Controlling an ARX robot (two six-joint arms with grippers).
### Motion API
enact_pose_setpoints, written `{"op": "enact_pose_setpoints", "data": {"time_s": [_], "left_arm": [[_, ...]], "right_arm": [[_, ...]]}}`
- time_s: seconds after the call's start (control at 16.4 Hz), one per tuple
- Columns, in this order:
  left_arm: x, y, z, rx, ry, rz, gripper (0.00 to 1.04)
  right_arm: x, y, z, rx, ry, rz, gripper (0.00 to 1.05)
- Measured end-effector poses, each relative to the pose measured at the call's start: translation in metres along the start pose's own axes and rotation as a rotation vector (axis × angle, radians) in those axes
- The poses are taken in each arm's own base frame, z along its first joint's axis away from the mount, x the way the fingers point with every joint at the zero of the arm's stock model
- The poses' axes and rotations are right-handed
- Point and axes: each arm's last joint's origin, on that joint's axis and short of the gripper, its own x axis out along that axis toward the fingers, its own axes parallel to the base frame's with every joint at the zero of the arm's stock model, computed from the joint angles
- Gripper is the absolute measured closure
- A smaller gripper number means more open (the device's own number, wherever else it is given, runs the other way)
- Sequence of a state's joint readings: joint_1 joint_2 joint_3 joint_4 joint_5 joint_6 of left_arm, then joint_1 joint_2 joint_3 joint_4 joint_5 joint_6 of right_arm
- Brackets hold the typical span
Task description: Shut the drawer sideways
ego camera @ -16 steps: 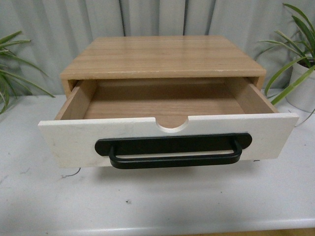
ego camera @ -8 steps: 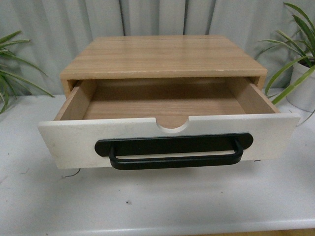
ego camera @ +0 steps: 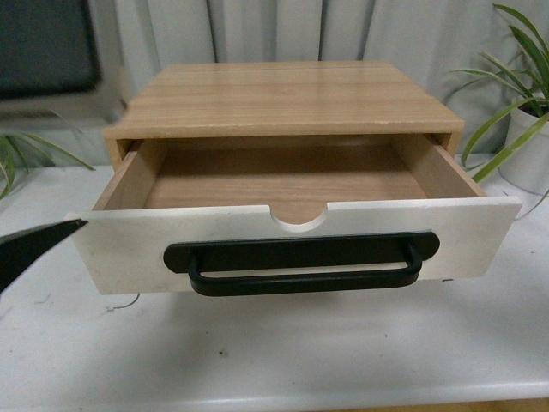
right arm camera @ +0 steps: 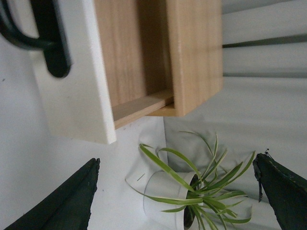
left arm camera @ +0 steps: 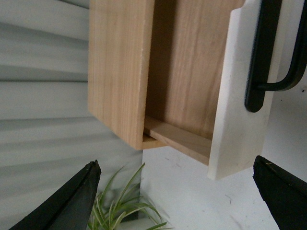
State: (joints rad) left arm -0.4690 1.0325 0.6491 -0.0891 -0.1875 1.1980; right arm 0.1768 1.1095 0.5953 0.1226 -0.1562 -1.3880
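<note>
The drawer (ego camera: 116, 253) sits mid-surface (ego camera: 300, 352), pulled well out of its wooden cabinet (ego camera: 283, 99) toward 6 o'clock. It looks empty, with a white front, a long black handle (ego camera: 300, 257) and a half-round notch (ego camera: 300, 216) in the top edge. The left end effector (left arm camera: 175, 165), fingers spread apart, hangs at 9 o'clock of the front, probably placed to push it shut. The right end effector (right arm camera: 175, 160), also spread and empty, waits off the 3 o'clock corner beside a potted plant (right arm camera: 192, 191).

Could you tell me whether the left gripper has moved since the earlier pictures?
Yes: the left gripper has entered from the left edge, its tip now at the drawer's left end.
</note>
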Motion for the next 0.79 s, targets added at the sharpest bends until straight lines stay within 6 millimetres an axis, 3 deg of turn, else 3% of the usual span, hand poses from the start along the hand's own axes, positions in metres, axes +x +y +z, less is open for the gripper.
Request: {"op": "enact_pose_setpoints", "data": {"time_s": [0.24, 0.61, 0.79], "left_arm": [[0.02, -0.008, 0.013, 0.06, -0.004, -0.057, 0.07], [0.045, -0.014, 0.022, 0.067, -0.005, -0.063, 0.07], [0.054, -0.017, 0.02, 0.082, 0.002, -0.067, 0.07]], "right_arm": [[0.014, 0.004, -0.001, -0.163, 0.024, 0.115, 0.06], [0.046, 0.009, 0.011, -0.153, 0.015, 0.17, 0.06], [0.058, 0.001, 0.017, -0.115, 0.006, 0.148, 0.06]]}}
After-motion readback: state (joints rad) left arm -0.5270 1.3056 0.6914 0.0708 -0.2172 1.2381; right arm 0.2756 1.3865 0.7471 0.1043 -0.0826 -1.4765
